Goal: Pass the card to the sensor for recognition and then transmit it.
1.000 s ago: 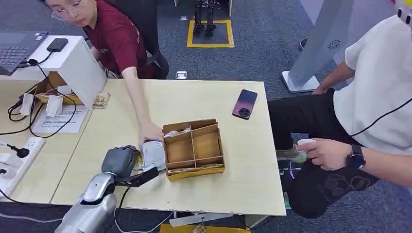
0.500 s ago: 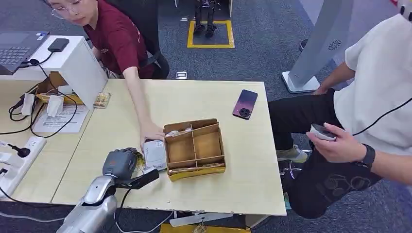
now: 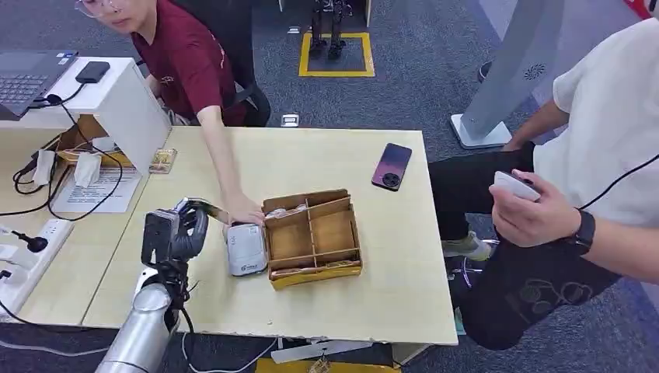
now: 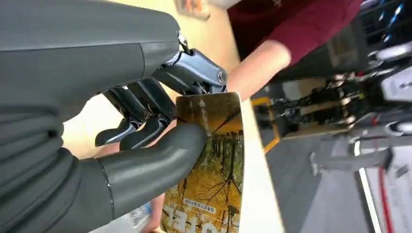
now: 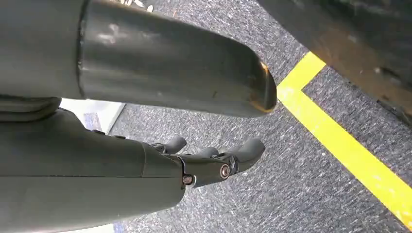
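My left hand (image 3: 172, 233) is raised above the table's left front part and pinches a yellow card (image 3: 203, 207) between thumb and fingers. The left wrist view shows the card (image 4: 214, 165) close up, printed with bare trees, under the thumb (image 4: 155, 160). The white card sensor (image 3: 246, 249) lies on the table just right of my hand, against a wooden box. A person in a dark red shirt rests a hand (image 3: 242, 210) at the sensor's far end. My right hand (image 5: 214, 158) hangs over grey carpet with nothing in it, fingers loosely extended.
The compartmented wooden box (image 3: 312, 237) sits mid-table. A phone (image 3: 391, 165) lies at the far right of the table. A second person seated on the right holds a small white object (image 3: 513, 185). Cables and a power strip (image 3: 31, 249) lie on the left desk.
My left hand has lifted off the table beside the sensor and turned upward with the card in it. The person on the right has raised the hand holding the white object.
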You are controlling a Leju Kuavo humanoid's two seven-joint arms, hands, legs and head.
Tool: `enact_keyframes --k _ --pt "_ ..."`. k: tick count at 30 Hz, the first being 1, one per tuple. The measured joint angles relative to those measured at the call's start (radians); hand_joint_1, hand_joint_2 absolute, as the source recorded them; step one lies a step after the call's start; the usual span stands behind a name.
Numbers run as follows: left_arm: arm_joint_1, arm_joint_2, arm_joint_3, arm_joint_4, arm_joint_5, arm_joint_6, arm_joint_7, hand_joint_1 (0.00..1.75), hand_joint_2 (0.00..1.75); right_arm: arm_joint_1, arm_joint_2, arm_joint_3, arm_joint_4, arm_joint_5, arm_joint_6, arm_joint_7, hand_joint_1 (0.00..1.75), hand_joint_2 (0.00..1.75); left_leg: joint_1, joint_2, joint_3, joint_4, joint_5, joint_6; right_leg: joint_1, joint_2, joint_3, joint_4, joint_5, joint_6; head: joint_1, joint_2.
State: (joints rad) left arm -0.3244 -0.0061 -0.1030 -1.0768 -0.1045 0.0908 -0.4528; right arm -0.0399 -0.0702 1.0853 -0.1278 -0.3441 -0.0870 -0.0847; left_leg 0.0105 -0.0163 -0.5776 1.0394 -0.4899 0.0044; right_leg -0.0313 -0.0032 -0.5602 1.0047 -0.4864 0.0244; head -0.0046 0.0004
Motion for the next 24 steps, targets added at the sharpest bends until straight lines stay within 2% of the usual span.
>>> enact_keyframes --k 1,4,8,11,15,17,18,20,24 --pt "0.0 -0.002 0.006 -0.013 -0.004 0.02 -0.013 1.75 1.75 0.0 0.0 0.001 0.0 0.0 -0.001 0.0 0.0 0.0 0.0 0.0 0.0 0.0 0.0 0.0 0.0 0.0 0.0 0.0 0.0 0.0 0.0 0.0" --pt "-0.025 -0.003 0.023 -0.041 -0.06 0.145 -0.059 1.75 1.75 -0.002 0.0 0.008 0.0 0.009 -0.002 -0.002 0.0 0.0 0.001 0.0 0.0 0.0 0.001 0.0 0.001 0.0 0.0 0.0 0.0 0.0 0.0 0.0" --pt "-0.078 0.001 0.039 -0.047 -0.079 0.175 -0.061 1.75 1.75 -0.005 0.0 0.02 0.0 0.009 0.0 -0.002 0.0 0.0 0.001 0.0 0.0 0.0 0.001 0.0 0.001 0.0 0.0 0.0 0.001 -0.001 0.0 0.0" --pt "-0.089 0.004 0.045 -0.047 -0.132 0.232 -0.087 1.75 1.75 -0.006 0.0 0.024 0.0 0.014 0.0 -0.003 0.0 0.0 0.0 0.0 0.0 0.0 0.001 0.0 0.001 0.0 0.0 0.0 0.001 -0.001 0.0 0.0" --pt "-0.124 0.019 0.045 -0.034 -0.336 0.406 -0.106 1.75 1.75 -0.012 0.0 0.037 0.0 0.026 0.011 -0.004 0.0 0.0 0.0 0.0 -0.001 0.0 0.001 0.0 0.001 0.0 0.0 0.0 0.001 -0.001 0.0 0.0" --pt "-0.157 0.032 0.045 -0.001 -0.484 0.519 -0.097 1.75 1.75 -0.015 0.0 0.049 0.0 0.033 0.012 -0.004 0.0 0.0 0.0 0.0 -0.001 0.0 0.001 0.0 0.001 0.0 0.0 0.0 0.001 -0.001 0.0 0.0" --pt "-0.169 0.039 0.045 0.01 -0.56 0.553 -0.085 1.75 1.75 -0.016 0.0 0.051 0.0 0.037 0.012 -0.004 0.0 0.0 0.0 0.0 -0.001 0.0 0.001 0.0 0.001 0.0 0.0 0.0 0.001 -0.001 0.0 0.0" --pt "-0.195 0.048 0.045 0.038 -0.691 0.591 -0.071 1.75 1.75 -0.019 0.0 0.058 0.0 0.04 0.012 -0.005 0.0 0.0 0.0 0.0 -0.001 0.0 0.001 0.0 0.001 0.0 0.0 0.0 0.001 -0.001 0.0 0.0" --pt "-0.245 0.049 0.073 0.108 -0.809 0.598 -0.06 1.75 1.75 -0.024 0.0 0.071 0.0 0.04 0.011 -0.009 0.0 0.0 0.001 0.0 -0.001 0.0 0.001 0.0 0.001 0.001 0.0 0.0 0.001 0.0 0.0 0.0"
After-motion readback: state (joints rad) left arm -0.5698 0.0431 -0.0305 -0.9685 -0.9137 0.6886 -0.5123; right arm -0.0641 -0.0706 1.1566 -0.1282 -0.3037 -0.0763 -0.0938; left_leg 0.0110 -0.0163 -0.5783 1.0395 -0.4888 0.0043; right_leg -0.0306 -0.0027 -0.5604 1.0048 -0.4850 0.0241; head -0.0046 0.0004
